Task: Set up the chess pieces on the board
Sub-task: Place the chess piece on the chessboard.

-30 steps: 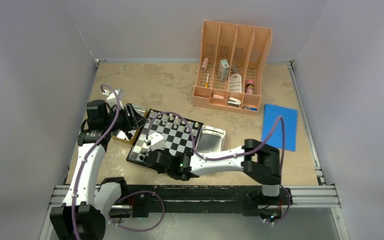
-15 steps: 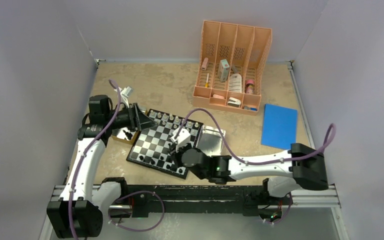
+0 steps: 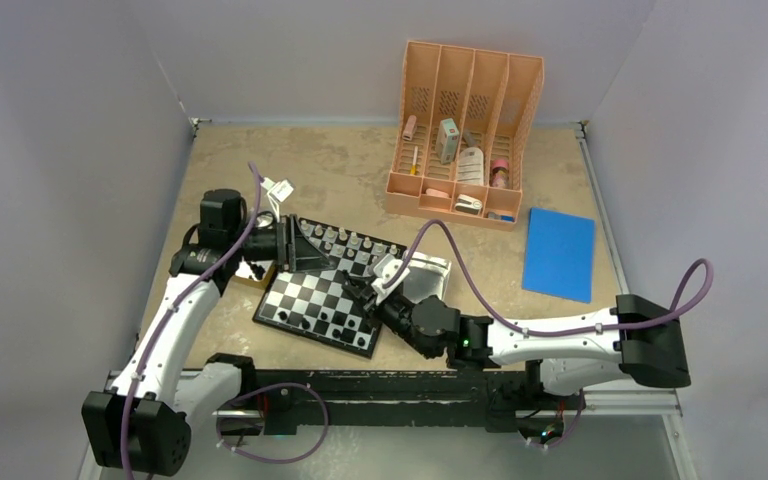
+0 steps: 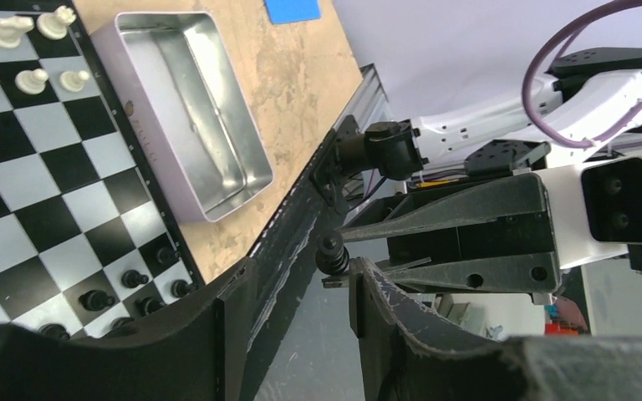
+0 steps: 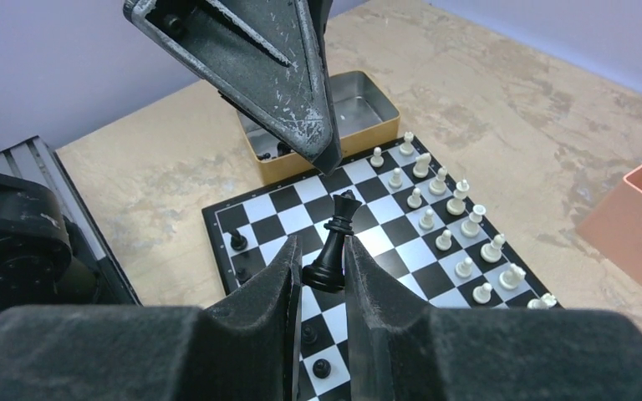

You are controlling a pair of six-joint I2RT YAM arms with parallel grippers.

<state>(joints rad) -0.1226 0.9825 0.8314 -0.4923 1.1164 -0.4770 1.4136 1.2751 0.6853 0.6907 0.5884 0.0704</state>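
Both wrist views, unlike the top one, show right gripper [image 5: 319, 266] pinching black piece [image 5: 340, 219]; left gripper [image 4: 297, 288] gapes.

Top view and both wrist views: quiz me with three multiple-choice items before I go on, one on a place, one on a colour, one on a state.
1. Where is the silver tray?
A on the board
B beside the board, toward the blue sheet
C under the board

2. What colour is the chess piece in the right tool?
A white
B red
C black

3. How is the left tool?
A open, empty
B shut on a pawn
C shut on the tray

Key:
1. B, the tray lies along the board's edge.
2. C, the right wrist view shows a black piece pinched.
3. A, its fingers stand apart with nothing between.
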